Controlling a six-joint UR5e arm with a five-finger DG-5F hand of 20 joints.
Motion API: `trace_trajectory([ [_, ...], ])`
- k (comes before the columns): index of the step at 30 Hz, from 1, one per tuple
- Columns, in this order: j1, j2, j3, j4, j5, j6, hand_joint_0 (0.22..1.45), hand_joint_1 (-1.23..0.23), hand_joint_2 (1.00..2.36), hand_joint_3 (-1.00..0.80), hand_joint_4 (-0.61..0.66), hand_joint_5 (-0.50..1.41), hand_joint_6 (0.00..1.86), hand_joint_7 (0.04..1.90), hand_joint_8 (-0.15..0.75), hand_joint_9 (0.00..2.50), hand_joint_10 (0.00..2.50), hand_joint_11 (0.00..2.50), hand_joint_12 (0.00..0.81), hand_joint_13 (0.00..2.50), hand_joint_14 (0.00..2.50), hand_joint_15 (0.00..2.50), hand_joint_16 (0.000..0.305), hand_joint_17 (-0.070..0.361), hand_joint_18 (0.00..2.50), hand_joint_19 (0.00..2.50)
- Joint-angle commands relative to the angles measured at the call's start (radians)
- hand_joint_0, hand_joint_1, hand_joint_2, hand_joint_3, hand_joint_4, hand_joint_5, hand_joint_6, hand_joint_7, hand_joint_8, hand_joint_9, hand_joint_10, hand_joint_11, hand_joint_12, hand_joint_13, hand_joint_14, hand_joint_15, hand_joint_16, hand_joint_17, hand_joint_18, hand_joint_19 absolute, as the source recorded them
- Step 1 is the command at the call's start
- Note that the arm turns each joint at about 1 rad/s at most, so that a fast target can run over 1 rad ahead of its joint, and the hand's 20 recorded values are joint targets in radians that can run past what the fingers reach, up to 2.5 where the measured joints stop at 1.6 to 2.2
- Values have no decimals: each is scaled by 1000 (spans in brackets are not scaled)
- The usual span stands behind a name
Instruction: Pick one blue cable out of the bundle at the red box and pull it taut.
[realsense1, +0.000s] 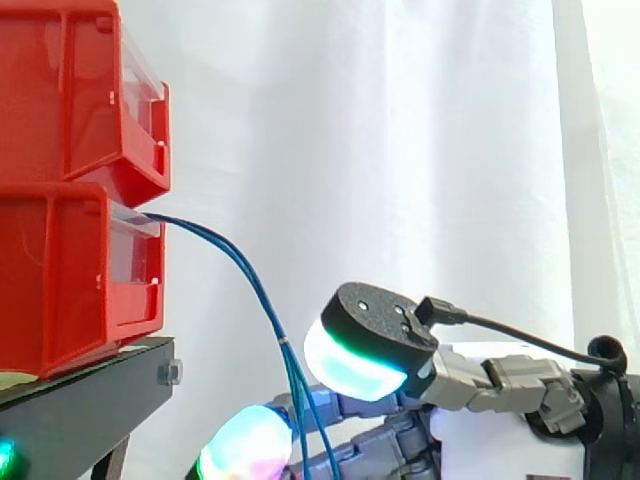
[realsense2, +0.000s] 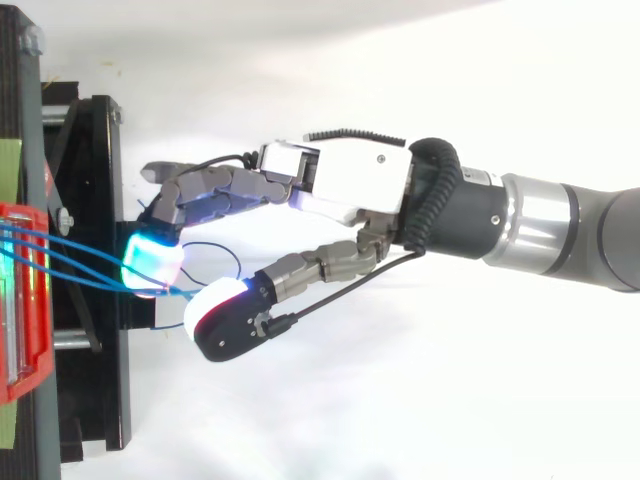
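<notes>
While the thin blue cables sag slack from the lower red plastic box, the robot's hand reaches around them (whether it grips one, I cannot tell); singling-out and pulling taut apparently remain.

hand: mid-view, arm from right edge | blue cables: run from red box (left edge), converging at the hand

Place: robot test lab.
Backdrop: white curtain behind the work.
Fixtures: stacked red bins on a black stand.
Equipment: robot arm.
</notes>
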Motion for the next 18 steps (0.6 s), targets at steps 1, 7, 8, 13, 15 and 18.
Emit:
trace_trajectory([
  [1,0,-1,21,-9,-3,-2,535,-601,1000,-500,273,-114,502,1069,296,550,4,164,363,96,2,71,66,148,0,0],
  [7,0,-1,38,-12,-5,-4,552,-614,1000,-500,236,-108,501,1149,293,549,4,184,359,96,2,79,65,145,0,0],
  [8,2,1,41,-14,-5,-4,561,-617,1000,-500,218,-106,501,1175,293,549,4,178,357,97,2,77,64,145,0,0],
  [13,3,-1,53,-26,-3,-18,574,-631,1004,-439,167,-115,566,1115,291,548,6,189,356,101,2,72,64,143,0,0],
  [15,3,1,53,-26,-5,-19,580,-637,1007,-406,154,-128,617,1045,290,547,4,189,354,101,2,75,64,143,0,0],
  [18,3,1,53,-26,-5,-18,586,-644,1008,-381,149,-146,685,950,287,539,4,205,354,102,0,82,63,142,0,0],
])
